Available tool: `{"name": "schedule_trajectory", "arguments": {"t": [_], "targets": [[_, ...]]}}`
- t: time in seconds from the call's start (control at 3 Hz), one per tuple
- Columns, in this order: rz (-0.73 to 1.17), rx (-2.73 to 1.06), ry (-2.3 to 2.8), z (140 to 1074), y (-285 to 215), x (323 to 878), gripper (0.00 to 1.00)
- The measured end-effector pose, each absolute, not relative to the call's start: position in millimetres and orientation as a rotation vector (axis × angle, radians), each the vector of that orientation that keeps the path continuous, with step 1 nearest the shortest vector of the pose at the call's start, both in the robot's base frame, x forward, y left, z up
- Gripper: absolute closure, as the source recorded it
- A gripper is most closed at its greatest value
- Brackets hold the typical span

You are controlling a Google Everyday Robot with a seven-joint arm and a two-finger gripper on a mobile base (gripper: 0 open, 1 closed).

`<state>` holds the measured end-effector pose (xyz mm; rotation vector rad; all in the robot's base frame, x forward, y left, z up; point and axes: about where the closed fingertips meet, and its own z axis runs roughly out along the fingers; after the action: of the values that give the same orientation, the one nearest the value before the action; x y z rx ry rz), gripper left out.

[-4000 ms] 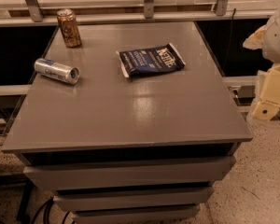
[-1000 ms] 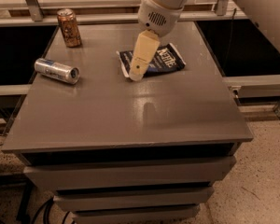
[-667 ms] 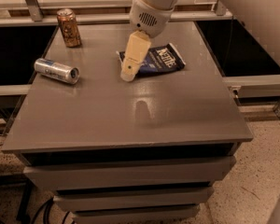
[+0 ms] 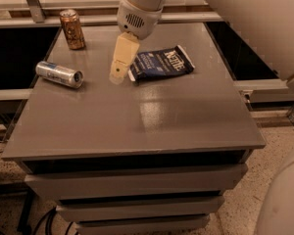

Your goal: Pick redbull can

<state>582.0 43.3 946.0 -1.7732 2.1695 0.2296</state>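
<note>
The redbull can (image 4: 60, 74) is a slim silver can with blue markings, lying on its side at the left of the grey table (image 4: 137, 116), its shiny top facing right. My gripper (image 4: 118, 75) hangs above the table's middle-left, cream coloured, pointing down, just left of a dark blue chip bag (image 4: 161, 62). It is some way to the right of the can and holds nothing I can see.
A shorter orange-brown can (image 4: 72, 29) stands upright at the table's back left corner. The table sits on stacked grey drawers. A rail and dark gaps run behind the table. The white arm (image 4: 245, 18) spans the upper right.
My gripper has moved left across the table, from over the chip bag towards the lying can. The cans and bag have not moved.
</note>
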Motion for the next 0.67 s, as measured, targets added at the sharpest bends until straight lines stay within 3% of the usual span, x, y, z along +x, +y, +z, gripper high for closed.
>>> {"name": "schedule_trajectory", "arguments": {"t": [0.67], "targets": [[0.162,-1.671,2.201,939.7,98.9,586.6,0.0]]}}
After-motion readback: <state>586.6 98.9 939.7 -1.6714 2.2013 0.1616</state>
